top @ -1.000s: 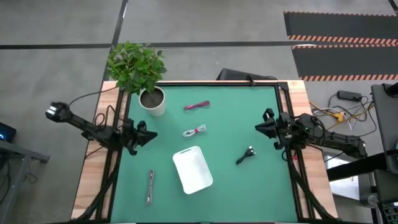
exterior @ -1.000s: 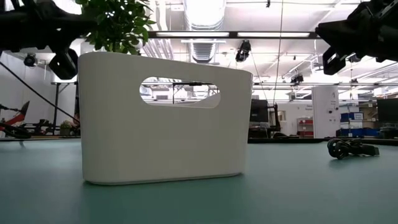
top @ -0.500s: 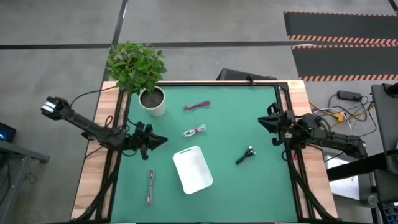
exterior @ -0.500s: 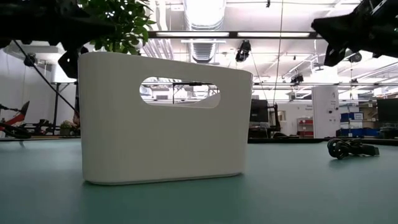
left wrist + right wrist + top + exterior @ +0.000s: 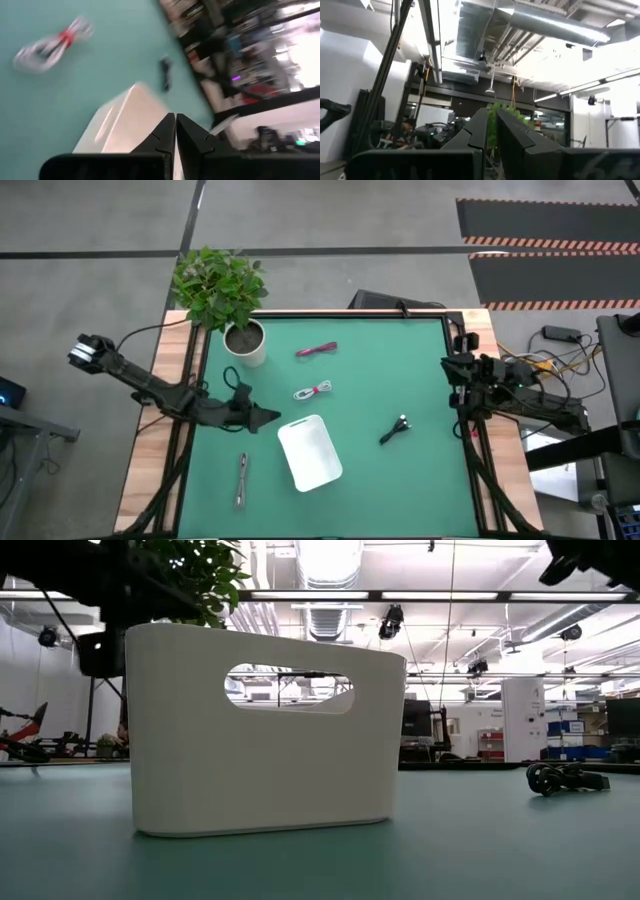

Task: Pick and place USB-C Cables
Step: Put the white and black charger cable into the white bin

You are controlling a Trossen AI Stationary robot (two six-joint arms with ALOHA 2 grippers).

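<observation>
Four bundled cables lie flat on the green mat: magenta-red (image 5: 316,349) at the far middle, white (image 5: 313,391) at the centre, black (image 5: 394,429) at the right, grey (image 5: 241,478) near the front left. The white and black cables also show in the left wrist view (image 5: 50,45) (image 5: 165,72). The white tray (image 5: 310,451) stands near the middle. My left gripper (image 5: 275,418) is shut and empty, just left of the tray's far end. My right gripper (image 5: 447,366) is shut and empty at the table's right edge, tipped upward.
A potted plant (image 5: 226,295) in a white pot stands at the far left corner. The mat is framed by black rails and wooden edges (image 5: 480,340). In the low view the tray (image 5: 265,730) fills the foreground and the black cable (image 5: 560,778) lies to its right.
My left gripper has gone toward the table's right edge and a little nearer, reaching the tray's far left corner. My right gripper has drawn back toward the table's right edge and tipped upward. Cables and tray have not moved.
</observation>
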